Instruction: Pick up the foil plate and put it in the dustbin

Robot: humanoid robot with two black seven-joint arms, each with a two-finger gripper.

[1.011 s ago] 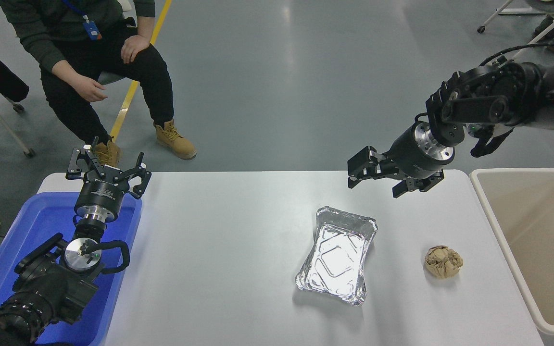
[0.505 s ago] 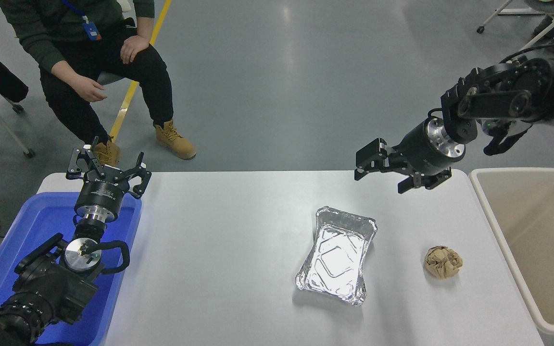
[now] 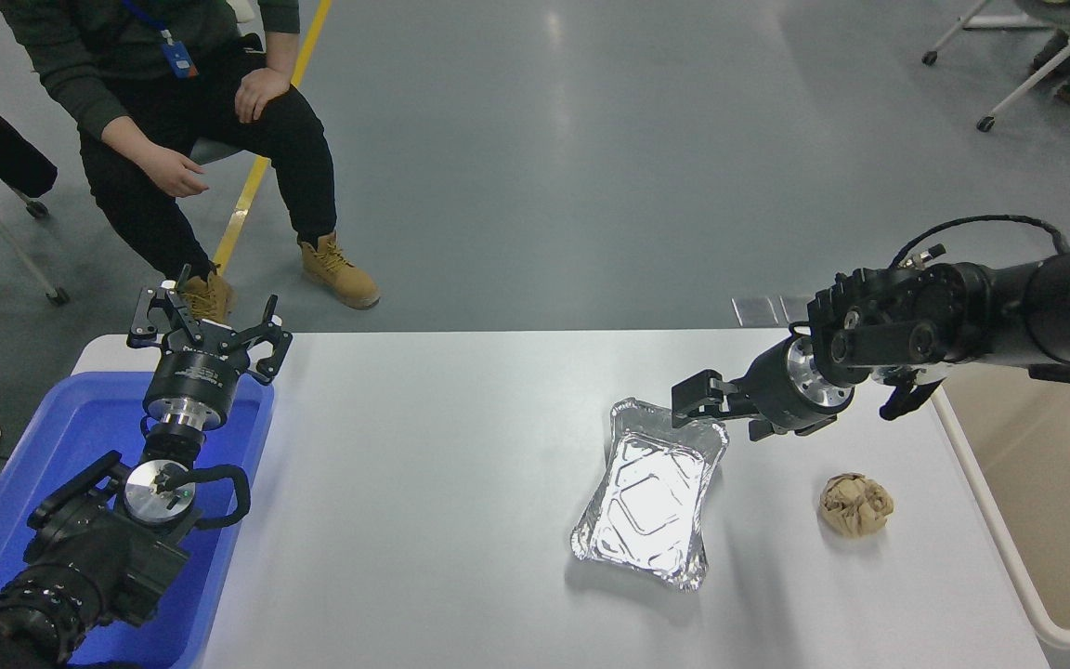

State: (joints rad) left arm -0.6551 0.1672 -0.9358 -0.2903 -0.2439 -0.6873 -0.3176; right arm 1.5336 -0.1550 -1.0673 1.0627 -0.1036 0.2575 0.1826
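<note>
So I've got my right gripper hanging low at the top right corner of the foil plate, which sits flat on the white worktop a bit right of the frame's centre. My fingers are spread apart, nothing in them, one seeming to overlap the crinkled rim there. My guess is a thin rim is the only thing worth pinching on a shallow tray like this, so coming in from the side at a corner makes sense.

The plate's long axis runs from the lower left up toward the upper right, tilted just a bit off vertical in the frame, open side up, embossed base showing.

The beige dustbin is off the worktop's right edge, right under my arm, so it's a short swing once I've got hold. A crumpled brown paper ball lies between plate and bin. I'd rather not knock it.

My left gripper is parked over the blue bin at the lower left, fingers spread.
</note>
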